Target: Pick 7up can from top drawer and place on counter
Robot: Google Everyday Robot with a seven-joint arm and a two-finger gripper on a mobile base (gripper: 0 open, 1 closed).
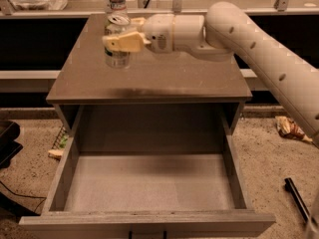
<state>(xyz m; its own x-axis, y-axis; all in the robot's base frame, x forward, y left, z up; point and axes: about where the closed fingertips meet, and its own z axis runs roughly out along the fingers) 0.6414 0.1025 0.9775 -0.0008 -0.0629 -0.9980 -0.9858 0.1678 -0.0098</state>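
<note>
Claw (121, 40) pinching can (116, 58); can upright, held between fingertips near tabletop (169, 83) rear-left corner; base contact undetermined.

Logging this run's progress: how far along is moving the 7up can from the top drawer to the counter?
Done: the 7up can is out of the top drawer, whose floor shows nothing on it. In hand: the gripper is shut on the can above the counter, left rear part. Left: set it down and release; whether it already touches the counter I cannot tell.
</note>
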